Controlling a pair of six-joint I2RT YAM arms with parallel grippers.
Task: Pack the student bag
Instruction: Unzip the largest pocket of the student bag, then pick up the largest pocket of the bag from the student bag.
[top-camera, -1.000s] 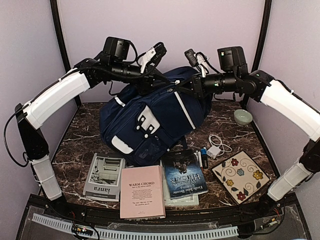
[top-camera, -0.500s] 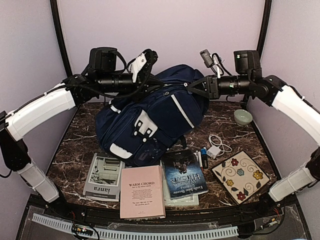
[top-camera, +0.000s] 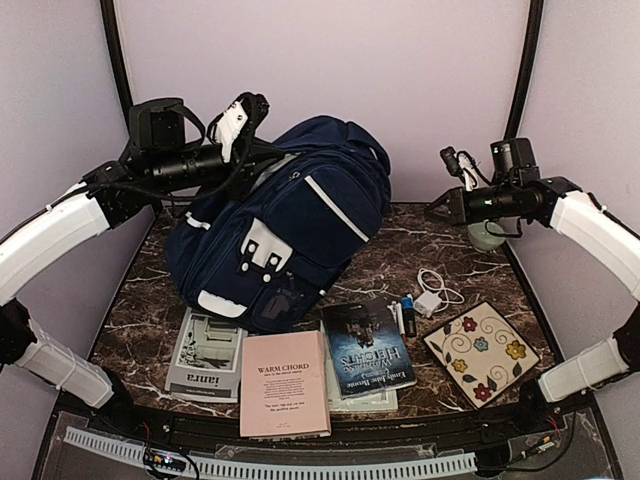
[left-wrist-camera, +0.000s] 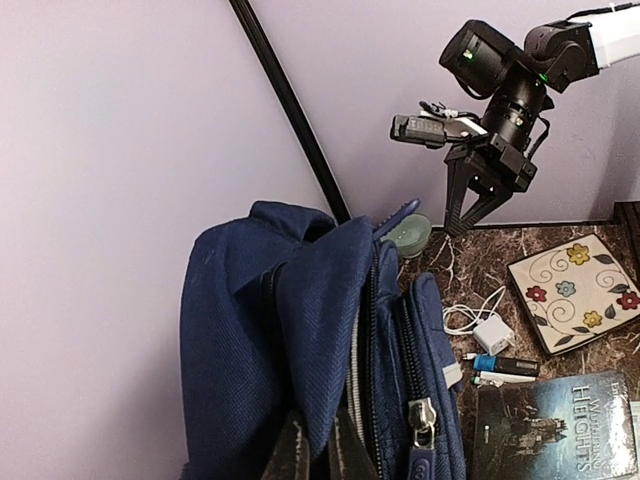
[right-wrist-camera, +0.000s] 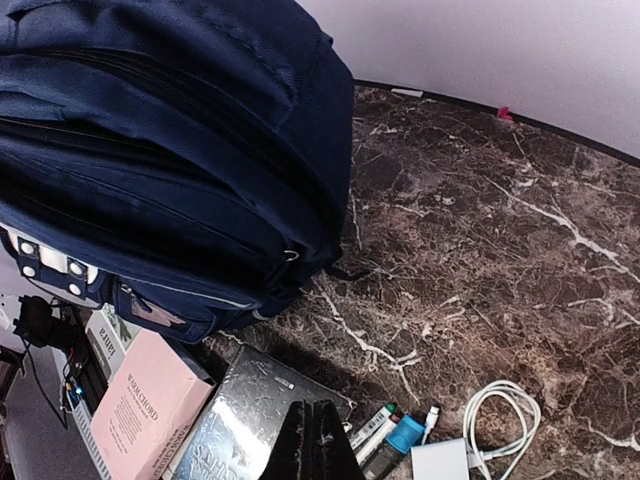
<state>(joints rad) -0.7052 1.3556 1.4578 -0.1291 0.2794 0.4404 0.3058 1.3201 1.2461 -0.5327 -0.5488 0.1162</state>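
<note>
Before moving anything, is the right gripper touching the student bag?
Apart. Top external view shows a wide gap between the right gripper and the student bag.

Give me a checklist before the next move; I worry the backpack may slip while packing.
1. Left pincer gripping backpack: ok, shut on its top fabric.
2. Right pincer free: ok, shut, empty, apart from the backpack.
3. Backpack mouth open: cannot tell.
4. Pink book packed: not ok, lies on the table in front of the backpack.
5. Charger packed: not ok, on the table.
</note>
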